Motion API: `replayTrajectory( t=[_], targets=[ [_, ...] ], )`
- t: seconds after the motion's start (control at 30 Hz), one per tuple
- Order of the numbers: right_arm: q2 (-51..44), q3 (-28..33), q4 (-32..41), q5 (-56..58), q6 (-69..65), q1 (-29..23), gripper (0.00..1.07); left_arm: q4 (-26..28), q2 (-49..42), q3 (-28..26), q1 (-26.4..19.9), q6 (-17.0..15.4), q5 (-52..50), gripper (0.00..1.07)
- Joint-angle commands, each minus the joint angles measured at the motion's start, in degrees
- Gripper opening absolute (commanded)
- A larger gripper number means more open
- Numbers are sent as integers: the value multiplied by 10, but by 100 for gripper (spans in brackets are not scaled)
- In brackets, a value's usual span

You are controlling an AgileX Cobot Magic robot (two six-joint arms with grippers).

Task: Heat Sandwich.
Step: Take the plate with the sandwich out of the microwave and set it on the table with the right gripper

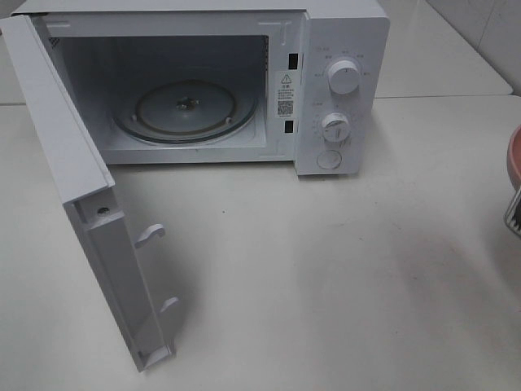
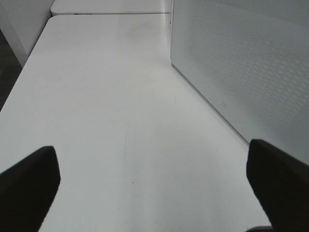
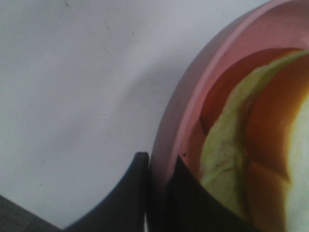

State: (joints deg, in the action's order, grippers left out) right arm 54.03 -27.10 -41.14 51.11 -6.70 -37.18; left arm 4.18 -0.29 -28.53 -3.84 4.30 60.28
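The sandwich [image 3: 231, 154], with pale green filling and an orange-brown crust, lies on a round pink plate [image 3: 193, 96]. My right gripper [image 3: 159, 162] is shut on the plate's rim, one finger outside and one inside. In the exterior high view only a sliver of the plate [image 1: 514, 155] shows at the far right edge, over the table, and the sandwich is out of frame there. My left gripper [image 2: 154, 188] is open and empty above bare table, its fingers [image 2: 29, 183] spread wide. The white microwave [image 1: 342, 81] stands at the back with its door [image 1: 81, 187] swung open to the left.
A glass turntable [image 1: 186, 110] lies inside the microwave's cavity. Two dials [image 1: 343, 77] and a button sit on its right panel. The open door juts toward the table's front left. A perforated white microwave wall [image 2: 241, 63] is close beside my left gripper.
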Motion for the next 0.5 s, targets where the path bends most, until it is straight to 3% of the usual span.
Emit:
replayTrajectory(
  t=[0.03, 0.5],
  targets=[
    [28, -11, -36, 2, -67, 3, 0, 4, -14, 2, 1, -2, -8, 101],
    [151, -92, -50, 9, -187, 3, 1, 4, -14, 2, 1, -2, -8, 101]
  ],
)
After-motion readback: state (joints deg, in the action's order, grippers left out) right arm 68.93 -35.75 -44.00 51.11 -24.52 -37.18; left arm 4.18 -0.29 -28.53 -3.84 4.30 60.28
